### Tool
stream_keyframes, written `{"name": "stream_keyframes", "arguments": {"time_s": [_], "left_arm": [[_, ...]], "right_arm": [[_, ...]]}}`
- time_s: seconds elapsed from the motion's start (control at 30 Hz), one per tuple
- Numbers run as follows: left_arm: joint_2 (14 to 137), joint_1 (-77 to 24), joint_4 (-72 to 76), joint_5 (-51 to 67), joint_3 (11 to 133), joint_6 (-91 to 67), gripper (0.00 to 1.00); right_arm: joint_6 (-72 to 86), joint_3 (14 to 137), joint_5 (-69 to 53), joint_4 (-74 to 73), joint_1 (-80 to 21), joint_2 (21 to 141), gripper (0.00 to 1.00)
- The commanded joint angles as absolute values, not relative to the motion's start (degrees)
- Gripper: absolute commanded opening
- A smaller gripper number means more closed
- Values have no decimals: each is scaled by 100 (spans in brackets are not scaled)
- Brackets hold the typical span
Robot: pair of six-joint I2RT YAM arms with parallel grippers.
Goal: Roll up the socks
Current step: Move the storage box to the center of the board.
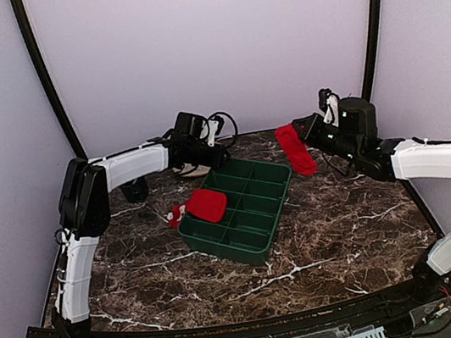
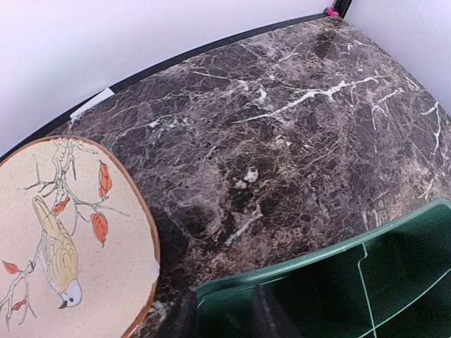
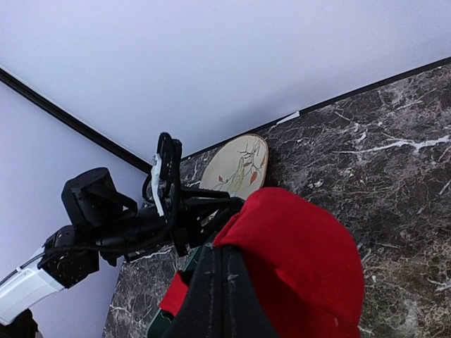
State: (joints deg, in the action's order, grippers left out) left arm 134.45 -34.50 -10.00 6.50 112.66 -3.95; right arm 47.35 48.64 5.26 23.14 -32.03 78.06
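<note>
The right pincer (image 3: 220, 285) is clamped together on the first sock (image 3: 296, 260), a bright red one, gripped by a fold. The sock hangs from it in the air over the far right part of the table (image 1: 338, 228), just beyond the far right corner of the green tray (image 1: 224, 242). In the right wrist view the fabric bulges up around the dark fingers and hides their tips.

The left pincer (image 2: 225, 320) hovers above the tray's far left side, its two fingers slightly apart with nothing between them. Only their blurred tips show at the bottom of the left wrist view.

There is one tray, standing askew near the middle of the table and split by dividers into a grid of compartments. Their number is hard to make out. The second sock (image 1: 206, 204), also red, lies over the tray's left corner, covering the compartment there, and its white patterned end (image 1: 175, 218) sticks out past the rim toward the table's left edge. The other compartments look bare.

There is one round plate (image 2: 70, 239), painted with a bird on a branch, lying near the far edge, left of the middle. It is cut off in the left wrist view, and from above the left arm mostly hides it.

That makes two socks, one tray and one plate.
</note>
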Motion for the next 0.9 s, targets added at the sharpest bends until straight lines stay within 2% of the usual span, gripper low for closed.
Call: {"name": "stream_keyframes", "arguments": {"time_s": [0.0, 0.13, 0.3, 0.5, 0.57, 0.63, 0.7, 0.77, 0.87], "left_arm": [[12976, -3450, -1303, 484, 11476, -453, 35], [11947, -3484, -1129, 161, 10753, -433, 49], [10413, -3746, -602, -399, 9231, -410, 61], [8909, -4515, -623, -1370, 7574, -407, 63], [8555, -4905, -761, -1656, 7015, -655, 59], [8287, -5306, -986, -1955, 6448, -945, 45], [8183, -5658, -1333, -2153, 6106, -1330, 36], [8141, -5944, -1685, -2183, 5846, -1735, 31], [8162, -6313, -1859, -2009, 5624, -2011, 15]], "right_arm": [[4334, 4856, 779, 2124, -3535, 7484, 0], [4234, 4781, 1008, 1951, -3646, 7218, 0], [4107, 4765, 1193, 1809, -3654, 7080, 0], [4085, 4714, 1268, 1811, -3649, 7170, 0], [4080, 4718, 1305, 1822, -3641, 7192, 0], [4049, 4726, 1370, 1805, -3639, 7194, 0], [4001, 4763, 1418, 1768, -3633, 7205, 0], [3974, 4809, 1413, 1751, -3619, 7226, 0], [3955, 4896, 1374, 1738, -3604, 7304, 0]]}}
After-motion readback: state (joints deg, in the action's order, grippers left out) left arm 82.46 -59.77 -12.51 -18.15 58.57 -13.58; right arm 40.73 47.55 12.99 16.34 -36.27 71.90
